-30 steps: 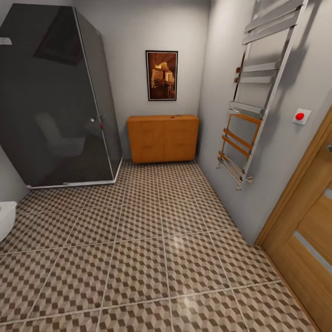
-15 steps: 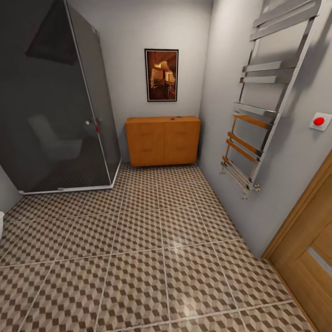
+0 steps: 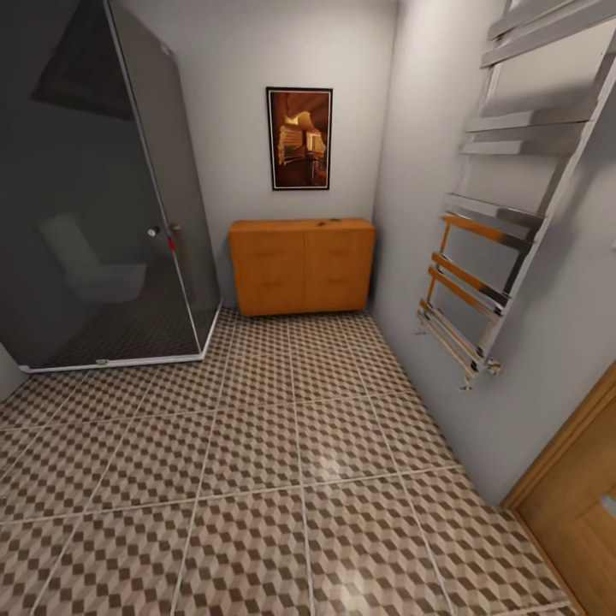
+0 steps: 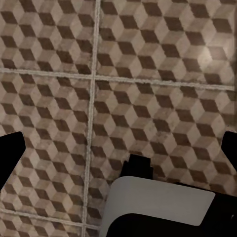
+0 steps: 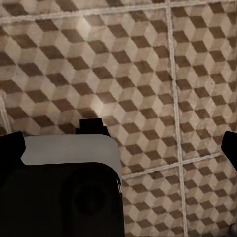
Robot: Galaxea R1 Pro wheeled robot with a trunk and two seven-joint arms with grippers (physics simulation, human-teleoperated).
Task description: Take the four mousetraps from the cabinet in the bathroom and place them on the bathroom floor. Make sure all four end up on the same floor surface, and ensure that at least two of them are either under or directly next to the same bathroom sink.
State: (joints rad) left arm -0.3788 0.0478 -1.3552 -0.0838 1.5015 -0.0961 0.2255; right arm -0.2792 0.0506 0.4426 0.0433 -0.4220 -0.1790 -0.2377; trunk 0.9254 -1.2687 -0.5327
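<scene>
Both end effectors, left and right, hang spread wide and empty above the brown-and-beige cube-patterned bathroom floor; orange-brown wooden cabinet stands against the far wall.

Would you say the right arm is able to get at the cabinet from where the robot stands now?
Probably not yet. The cabinet stands against the far wall, with several rows of floor tiles between it and the robot, and the right gripper points down at tiles. Nothing blocks the way forward.
</scene>
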